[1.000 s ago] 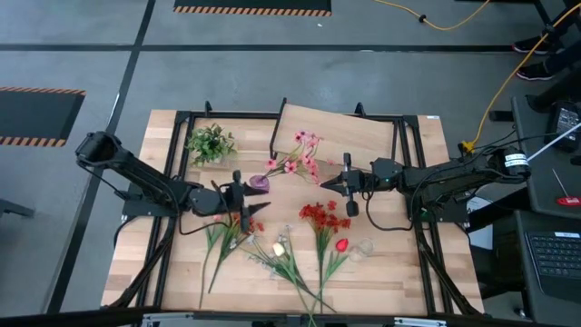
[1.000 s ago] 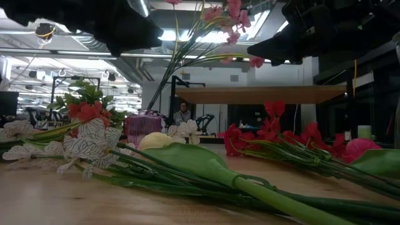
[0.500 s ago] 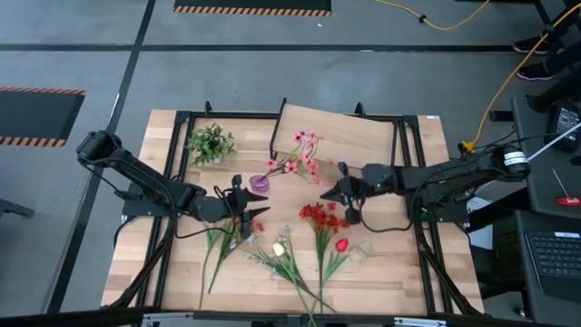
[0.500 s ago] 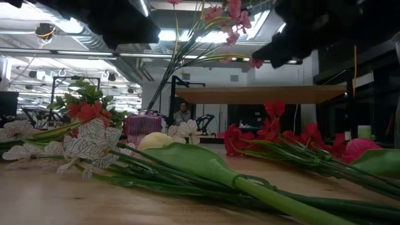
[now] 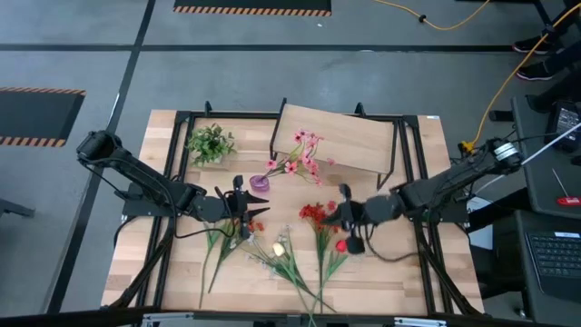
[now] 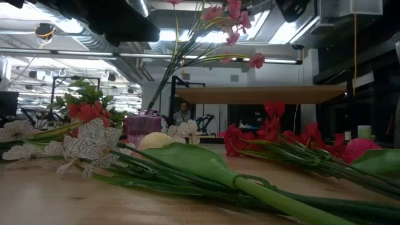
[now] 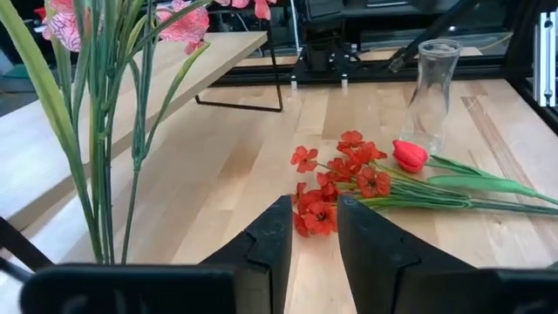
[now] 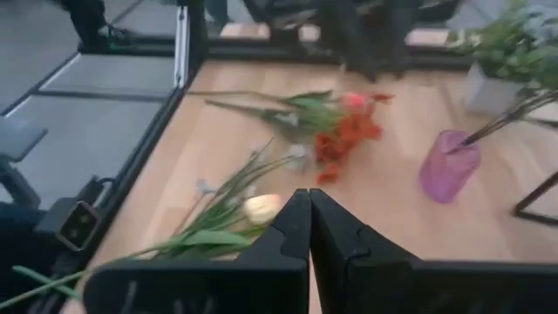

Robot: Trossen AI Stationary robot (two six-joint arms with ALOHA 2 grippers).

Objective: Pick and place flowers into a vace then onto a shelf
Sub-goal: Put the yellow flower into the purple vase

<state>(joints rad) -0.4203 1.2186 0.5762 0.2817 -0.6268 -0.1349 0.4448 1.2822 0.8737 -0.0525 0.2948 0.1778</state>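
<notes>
A purple vase [image 5: 259, 183] stands mid-table with pink flowers [image 5: 304, 154] in it, before the shelf [image 5: 340, 136]. More flowers lie flat on the table: a red bunch [image 5: 316, 214], a red tulip [image 7: 408, 155], and white and yellow blooms [image 5: 278, 245]. A clear glass vase [image 7: 433, 87] stands past the tulip. My left gripper [image 5: 261, 212] hovers just near of the purple vase, fingers a little apart with nothing between them [image 7: 312, 228]. My right gripper [image 5: 329, 218] hangs over the red bunch, shut and empty [image 8: 309, 199].
A small green plant [image 5: 211, 143] in a white pot stands at the far left. Orange flowers [image 5: 243, 223] and long green stems [image 6: 206, 169] lie across the near half. Black frame rails [image 5: 177, 163] run along both sides of the table.
My right gripper has swung away from the shelf toward the table's near edge and risen, now hanging over the red bunch; it has stayed shut. In the low view it has left the top right.
</notes>
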